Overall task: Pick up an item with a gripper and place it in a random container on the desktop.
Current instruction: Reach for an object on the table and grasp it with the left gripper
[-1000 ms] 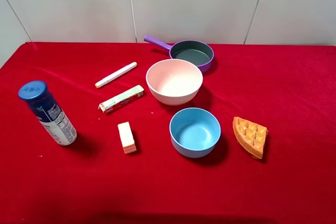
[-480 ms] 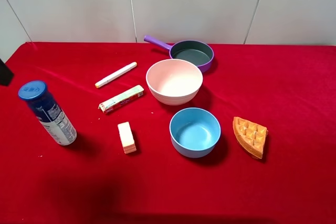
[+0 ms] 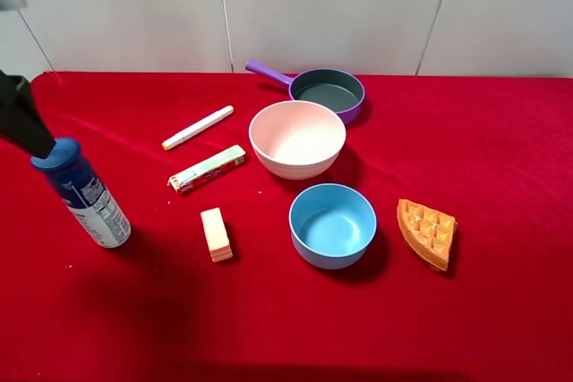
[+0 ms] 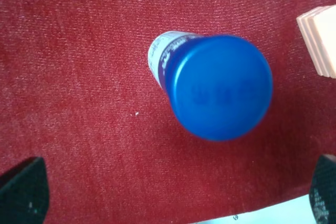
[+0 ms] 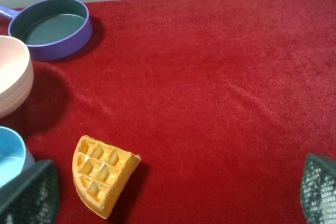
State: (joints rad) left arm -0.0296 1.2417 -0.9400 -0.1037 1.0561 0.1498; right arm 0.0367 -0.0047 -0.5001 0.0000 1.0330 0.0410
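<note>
The bottle (image 3: 88, 198) stands upright at the left of the red desktop (image 3: 501, 149), with a dark-blue cap and a white-and-blue label. My left gripper (image 3: 27, 127) comes in from the left edge, above and still a little short of the cap. In the left wrist view the cap (image 4: 218, 85) fills the middle, and the gripper (image 4: 173, 195) is open with its fingertips (image 4: 21, 190) wide apart, holding nothing. The pale pink bowl (image 3: 296, 138) stands empty at the centre. My right gripper (image 5: 173, 195) is open and empty above the right side, near a waffle wedge (image 5: 102, 182).
A white marker (image 3: 198, 127), a wrapped bar (image 3: 207, 169) and a pale block (image 3: 216, 234) lie between the bottle and the bowls. A light-blue bowl (image 3: 332, 224) sits in front of the pink one, a purple-handled pan (image 3: 327, 91) behind it, and the waffle wedge (image 3: 427, 233) to the right.
My left gripper has come into the exterior view from the left edge and moved over the bottle's cap. The bottle and the other things have not moved.
</note>
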